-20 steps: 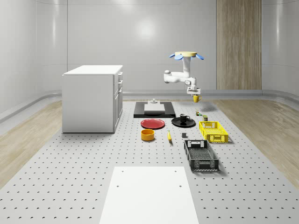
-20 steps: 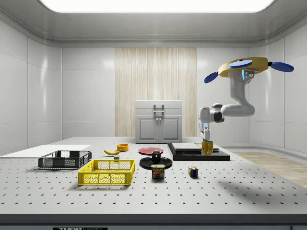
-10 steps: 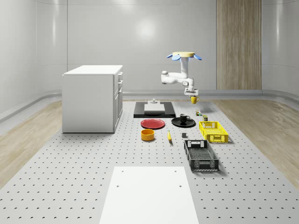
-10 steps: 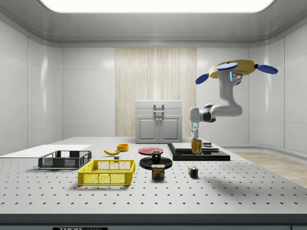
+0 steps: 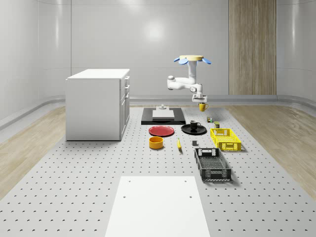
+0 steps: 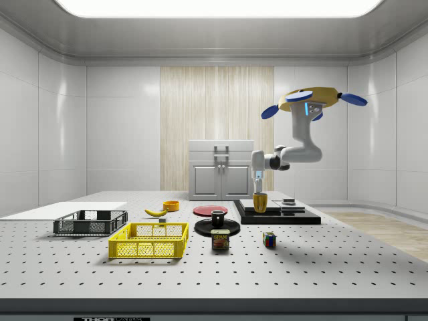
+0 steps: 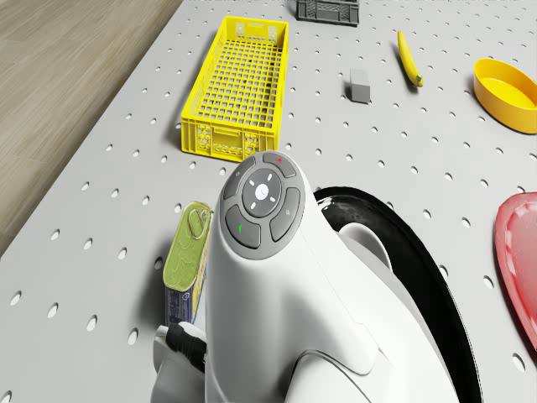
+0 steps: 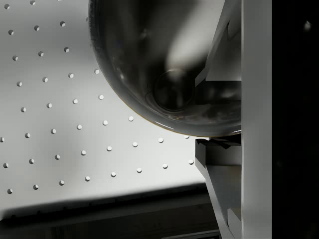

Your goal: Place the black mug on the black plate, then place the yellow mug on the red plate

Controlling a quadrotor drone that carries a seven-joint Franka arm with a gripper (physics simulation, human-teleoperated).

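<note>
Already the black mug (image 5: 194,124) stood on the black plate (image 5: 187,130), and the drone (image 5: 192,59) hovered near the table's far edge, its gripper (image 5: 201,101) clenched around the yellow mug (image 5: 202,106), which I judged must next travel to the red plate (image 5: 161,131).

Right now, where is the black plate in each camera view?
Whole-scene view: black plate mid-table, just to that view's right of the red plate.
Side view: beyond the yellow crate, black mug on it.
Drone view: partly hidden under the arm.
Shared landmark: the yellow crate.
</note>
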